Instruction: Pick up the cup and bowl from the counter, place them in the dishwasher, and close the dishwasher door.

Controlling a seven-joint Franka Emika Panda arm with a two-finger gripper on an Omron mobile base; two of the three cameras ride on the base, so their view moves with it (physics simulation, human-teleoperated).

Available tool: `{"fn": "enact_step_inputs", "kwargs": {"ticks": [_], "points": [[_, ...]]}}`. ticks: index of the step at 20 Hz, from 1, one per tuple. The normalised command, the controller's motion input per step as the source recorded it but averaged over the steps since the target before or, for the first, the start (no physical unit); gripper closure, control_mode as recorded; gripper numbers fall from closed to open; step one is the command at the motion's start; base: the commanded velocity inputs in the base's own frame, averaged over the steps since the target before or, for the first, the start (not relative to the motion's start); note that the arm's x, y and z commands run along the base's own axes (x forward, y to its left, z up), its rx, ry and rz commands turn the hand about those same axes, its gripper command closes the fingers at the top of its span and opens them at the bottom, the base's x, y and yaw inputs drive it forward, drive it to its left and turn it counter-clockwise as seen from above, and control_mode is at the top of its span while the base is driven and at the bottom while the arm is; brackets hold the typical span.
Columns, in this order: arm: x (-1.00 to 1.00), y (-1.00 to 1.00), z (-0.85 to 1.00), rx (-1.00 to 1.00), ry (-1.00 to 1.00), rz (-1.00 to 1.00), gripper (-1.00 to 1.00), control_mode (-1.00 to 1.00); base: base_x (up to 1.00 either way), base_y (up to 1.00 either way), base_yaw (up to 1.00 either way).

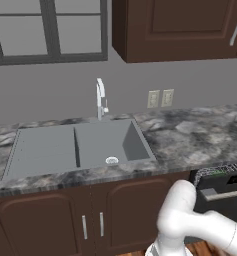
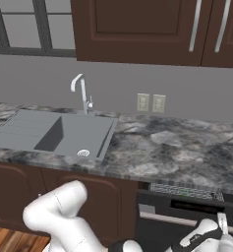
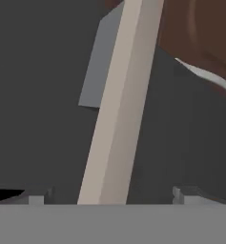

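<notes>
The dishwasher (image 2: 187, 206) sits under the counter (image 2: 177, 147) at the right. Its door (image 1: 225, 197) stands nearly upright, and a narrow gap at the top shows the grey wire rack (image 2: 187, 191). My gripper (image 2: 221, 229) is right in front of the door, at its silver bar handle (image 2: 177, 216). In the hand view the handle (image 3: 119, 105) runs slantwise and very close, and my gripper (image 3: 107, 196) is open with one fingertip on each side of it, not touching. The cup and the bowl are hidden.
A grey single-basin sink (image 1: 80, 147) with a chrome faucet (image 1: 101, 100) lies left of the dishwasher. Brown cabinet doors (image 1: 65, 225) fill the space below the sink. Two wall outlets (image 2: 151, 103) are behind the counter. My white arm (image 1: 190, 220) reaches low to the right.
</notes>
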Motion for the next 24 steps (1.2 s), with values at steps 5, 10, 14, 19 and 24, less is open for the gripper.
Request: {"fn": "enact_step_inputs", "kwargs": {"ticks": [5,10,14,19,24], "points": [[0.39,-0.11,-0.85,0.00,0.00,0.00,-1.00,-1.00,0.00,0.00,0.00],[0.33,-0.16,-0.91,0.00,-0.01,0.00,-1.00,-1.00,0.00,0.00,0.00],[0.37,-0.16,-1.00,0.00,-0.01,0.00,-1.00,-1.00,0.00,0.00,0.00],[0.41,-0.17,-1.00,0.00,-0.03,0.00,-1.00,-1.00,0.00,0.00,0.00],[0.48,-0.13,-1.00,0.00,-0.02,0.00,-1.00,-1.00,0.00,0.00,0.00]]}}
